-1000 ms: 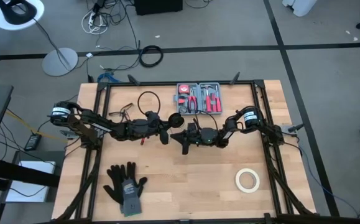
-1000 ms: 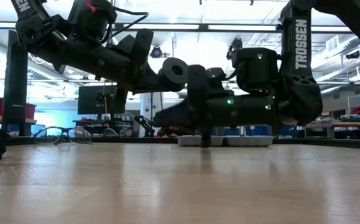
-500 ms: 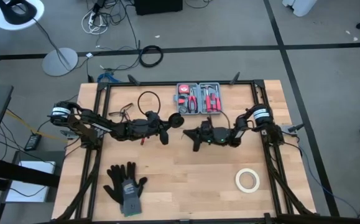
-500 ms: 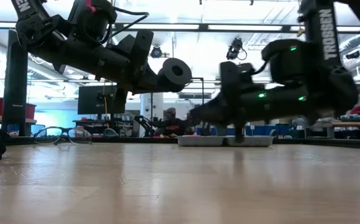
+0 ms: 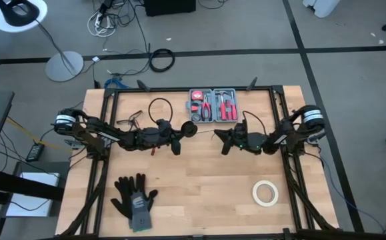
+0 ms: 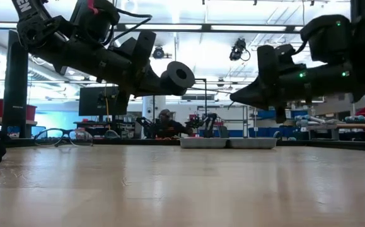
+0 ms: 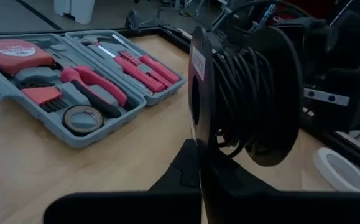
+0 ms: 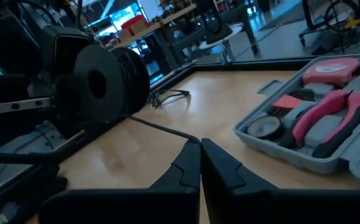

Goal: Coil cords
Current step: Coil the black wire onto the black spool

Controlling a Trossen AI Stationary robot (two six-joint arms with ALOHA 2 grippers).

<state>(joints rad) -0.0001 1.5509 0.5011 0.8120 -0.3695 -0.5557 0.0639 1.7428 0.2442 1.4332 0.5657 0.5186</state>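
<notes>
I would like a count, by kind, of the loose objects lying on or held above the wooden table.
Black round spool wound with thin black cord: 1
Open grey plastic tool case: 1
White tape roll: 1
Black work gloves: 2
Dark-framed eyeglasses: 1
Total: 6

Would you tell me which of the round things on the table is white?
The tape roll, lying flat near the right arm's side; the spool is black.
</notes>
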